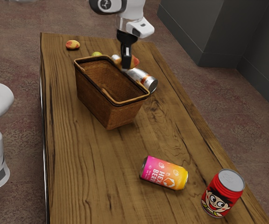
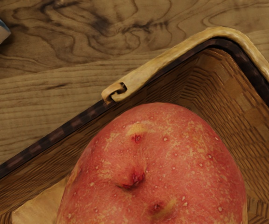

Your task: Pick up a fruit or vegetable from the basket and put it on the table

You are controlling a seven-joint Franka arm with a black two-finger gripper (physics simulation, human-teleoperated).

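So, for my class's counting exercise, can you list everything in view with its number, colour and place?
Potato: one, red, at the gripper
Basket: one, brown, on the table
Fruit: one, red-yellow, table's far end
Round thing: one, green, behind basket
Pale thing: one, partly hidden, behind basket
Cans: three; silver lying beside basket, pink-yellow lying, red upright near edge
Table: one, brown wood, under these
Floor: one, brownish, around table
Block: one, dark grey, beyond table
Arm: one, white, above table
Gripper: one, black, by basket's rim
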